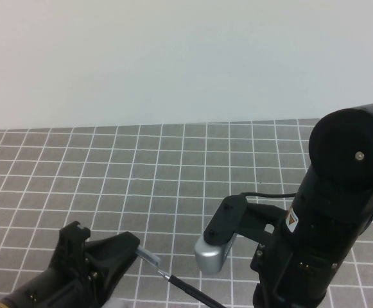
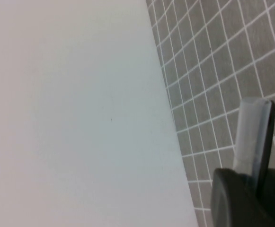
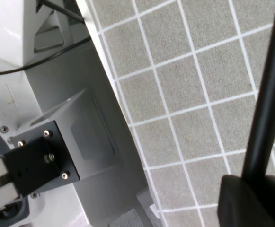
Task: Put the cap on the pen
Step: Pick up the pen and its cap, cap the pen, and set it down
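High view: my left tool (image 1: pixel 130 249) is low at the near left of the gridded bench (image 1: pixel 173 167), clamped on the translucent pen cap (image 1: pixel 149 257). The black pen (image 1: pixel 192 290) slants in from my right arm, its tip just beside the cap (not inside it).

Left wrist view: the cap juts out of my tool above the bench.

Right wrist view: my right tool (image 3: pixel 254 185) grips the pen above the bench's near edge.

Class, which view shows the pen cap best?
Left wrist view: the pen cap is close, held by the left gripper, near right. High view shows it small, facing the pen in the right gripper, near right. Right wrist view lacks it.
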Robot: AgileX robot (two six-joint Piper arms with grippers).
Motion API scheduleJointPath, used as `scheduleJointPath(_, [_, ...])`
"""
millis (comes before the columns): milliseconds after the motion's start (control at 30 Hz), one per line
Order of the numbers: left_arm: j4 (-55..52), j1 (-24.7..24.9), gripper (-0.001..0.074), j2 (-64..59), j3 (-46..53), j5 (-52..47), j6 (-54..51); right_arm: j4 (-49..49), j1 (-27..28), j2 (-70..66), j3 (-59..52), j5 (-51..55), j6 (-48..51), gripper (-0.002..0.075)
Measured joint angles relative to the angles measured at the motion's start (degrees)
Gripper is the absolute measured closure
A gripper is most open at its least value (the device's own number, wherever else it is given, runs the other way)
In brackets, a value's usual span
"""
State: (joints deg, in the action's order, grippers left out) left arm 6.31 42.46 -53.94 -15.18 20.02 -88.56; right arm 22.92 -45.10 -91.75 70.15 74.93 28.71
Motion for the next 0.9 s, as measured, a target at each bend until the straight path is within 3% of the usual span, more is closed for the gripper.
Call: scheduleJointPath(900, [0.51,0.16,0.0734,0.00,0.00,-2.80,-2.76,0.70,0.00,0.00,0.00,0.00,0.23,0.0729])
